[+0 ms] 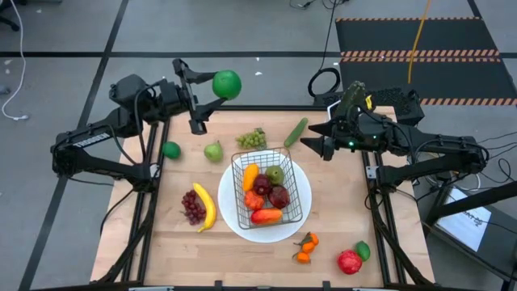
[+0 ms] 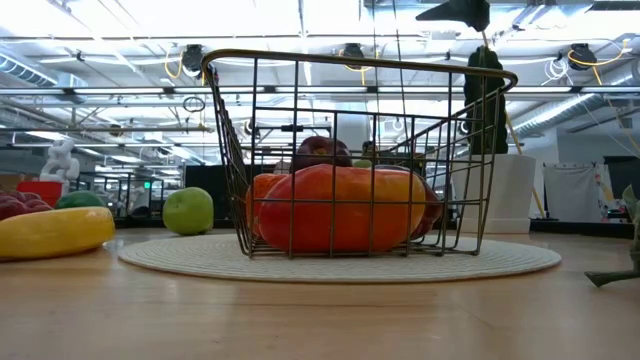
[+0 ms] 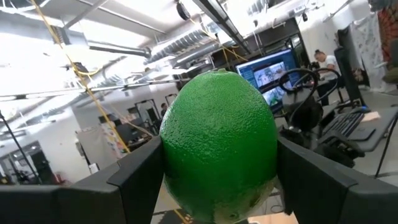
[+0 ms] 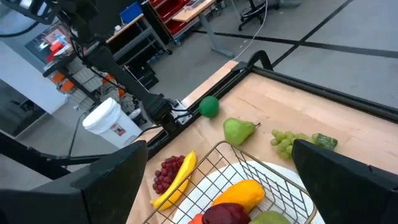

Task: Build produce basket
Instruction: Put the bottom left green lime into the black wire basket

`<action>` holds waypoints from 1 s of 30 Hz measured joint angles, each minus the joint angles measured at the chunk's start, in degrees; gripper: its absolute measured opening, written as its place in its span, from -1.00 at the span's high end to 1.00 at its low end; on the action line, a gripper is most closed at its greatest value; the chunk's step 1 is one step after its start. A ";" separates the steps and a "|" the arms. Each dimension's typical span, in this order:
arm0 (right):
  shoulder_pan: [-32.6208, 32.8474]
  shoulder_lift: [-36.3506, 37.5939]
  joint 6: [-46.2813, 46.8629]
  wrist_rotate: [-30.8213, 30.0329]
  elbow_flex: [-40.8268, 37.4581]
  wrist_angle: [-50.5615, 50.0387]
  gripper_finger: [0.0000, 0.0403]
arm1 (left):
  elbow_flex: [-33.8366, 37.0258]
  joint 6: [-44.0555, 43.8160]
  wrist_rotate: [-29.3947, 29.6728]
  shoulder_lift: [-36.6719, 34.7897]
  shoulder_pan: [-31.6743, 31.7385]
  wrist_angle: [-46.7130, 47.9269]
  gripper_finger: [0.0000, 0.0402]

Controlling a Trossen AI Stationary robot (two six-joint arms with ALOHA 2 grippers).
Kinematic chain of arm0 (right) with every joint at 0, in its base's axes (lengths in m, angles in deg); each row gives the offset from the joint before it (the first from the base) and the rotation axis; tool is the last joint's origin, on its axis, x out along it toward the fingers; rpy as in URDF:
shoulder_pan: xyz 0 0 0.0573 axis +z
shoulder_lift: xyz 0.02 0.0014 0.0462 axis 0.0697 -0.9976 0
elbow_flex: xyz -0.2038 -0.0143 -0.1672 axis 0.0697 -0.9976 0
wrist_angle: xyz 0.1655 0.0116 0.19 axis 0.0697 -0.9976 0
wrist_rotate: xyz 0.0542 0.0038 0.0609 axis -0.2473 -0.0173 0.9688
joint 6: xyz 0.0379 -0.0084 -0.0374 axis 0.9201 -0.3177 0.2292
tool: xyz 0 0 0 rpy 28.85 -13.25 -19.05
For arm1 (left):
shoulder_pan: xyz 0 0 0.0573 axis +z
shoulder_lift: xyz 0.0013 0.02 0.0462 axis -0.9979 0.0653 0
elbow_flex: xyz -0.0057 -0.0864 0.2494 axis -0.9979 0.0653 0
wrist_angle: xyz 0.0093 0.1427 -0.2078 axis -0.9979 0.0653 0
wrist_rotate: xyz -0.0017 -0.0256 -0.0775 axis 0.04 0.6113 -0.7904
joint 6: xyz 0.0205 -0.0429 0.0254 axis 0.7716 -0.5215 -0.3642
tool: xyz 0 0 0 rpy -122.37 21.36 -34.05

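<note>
My left gripper (image 1: 216, 87) is shut on a green lime (image 1: 227, 84), raised above the table's far edge, left of the middle. The wire basket (image 1: 271, 190) stands on a round white plate (image 1: 234, 218) and holds an orange pepper, a pear, dark red apples and a red-orange pepper (image 2: 345, 208). My right gripper (image 1: 313, 145) is open and empty, just beyond the basket's far right corner, beside the cucumber (image 1: 296, 132). In the right wrist view its fingers (image 4: 106, 177) stand wide apart above the basket (image 4: 249, 180). My left gripper pinches the lime by two opposite sides (image 3: 171, 168) between its two fingers (image 3: 130, 180). The fingers come from the table's left and point toward its right. The lime (image 3: 217, 143) is lifted clear of the table and fills the gap between the fingers.
On the table lie another lime (image 1: 170, 149), a green pear (image 1: 213, 151) and green grapes (image 1: 251, 139) at the far side. Purple grapes (image 1: 192, 207) and a banana (image 1: 206, 207) lie left of the plate. Small orange fruits (image 1: 305, 246), a red fruit (image 1: 349, 261) and a lime (image 1: 363, 250) lie near right.
</note>
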 joint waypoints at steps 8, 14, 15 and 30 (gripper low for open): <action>0.00 0.00 0.32 0.01 0.00 0.00 -0.95 | 0.00 -9.37 0.00 0.00 0.00 0.00 -0.41; 0.02 0.00 -0.32 0.01 0.00 0.00 -0.95 | 0.00 -14.96 0.00 0.00 -0.22 0.02 -0.41; 0.00 0.00 -0.33 0.02 0.00 0.00 -0.95 | 0.00 -16.35 0.00 -0.02 -0.25 0.03 -0.41; 0.02 0.00 -3.00 0.02 0.00 -0.76 -0.95 | 0.00 -47.98 0.03 -0.02 -2.12 2.38 -0.41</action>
